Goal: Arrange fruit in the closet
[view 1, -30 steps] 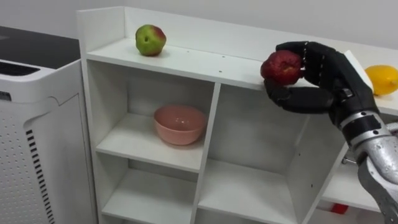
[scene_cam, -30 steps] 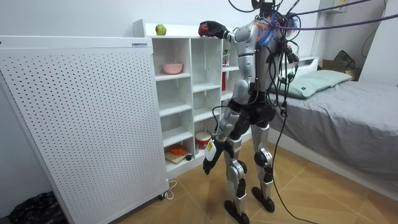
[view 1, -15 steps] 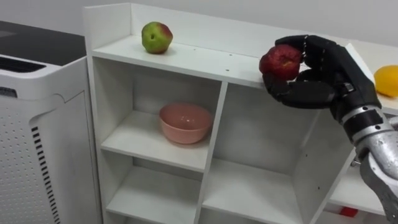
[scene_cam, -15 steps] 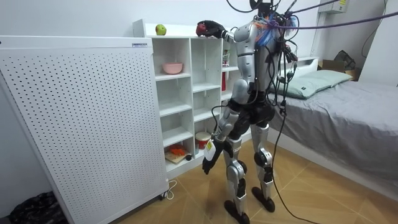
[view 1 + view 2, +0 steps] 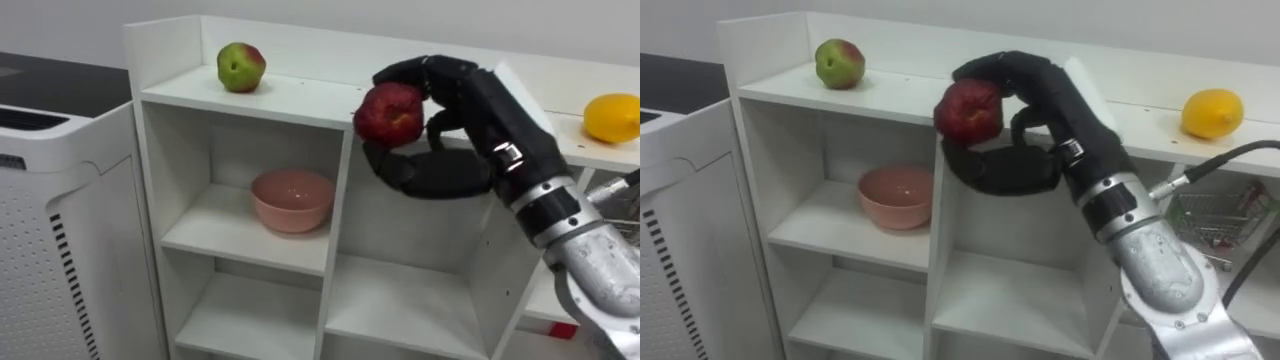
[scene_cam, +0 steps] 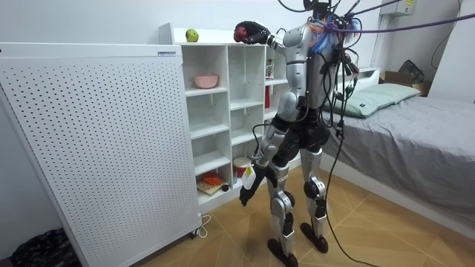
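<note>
My right hand [image 5: 487,118] is shut on a red apple [image 5: 390,113], fingers over its top and thumb below it. It holds the apple at the level of the white closet's top board [image 5: 300,98], close to the upright divider. A green-red apple [image 5: 241,66] stands on the top board at its left end, and a yellow fruit [image 5: 612,117] lies at its right. A pink bowl [image 5: 292,198] sits in the upper left compartment. In the room view I stand facing the closet, right arm raised, with my left hand [image 6: 244,194] hanging by my thigh.
A white perforated panel [image 6: 96,148] stands against the closet's left side. A grey bed [image 6: 415,119] is to my right. Lower shelves hold a jar [image 6: 241,165] and red items [image 6: 211,179]. A wire basket [image 5: 1220,215] shows in the closet's right compartment.
My right hand has carried the red apple leftward along the top board, from right of the divider to nearly over it, nearer the green apple. The view shifted slightly.
</note>
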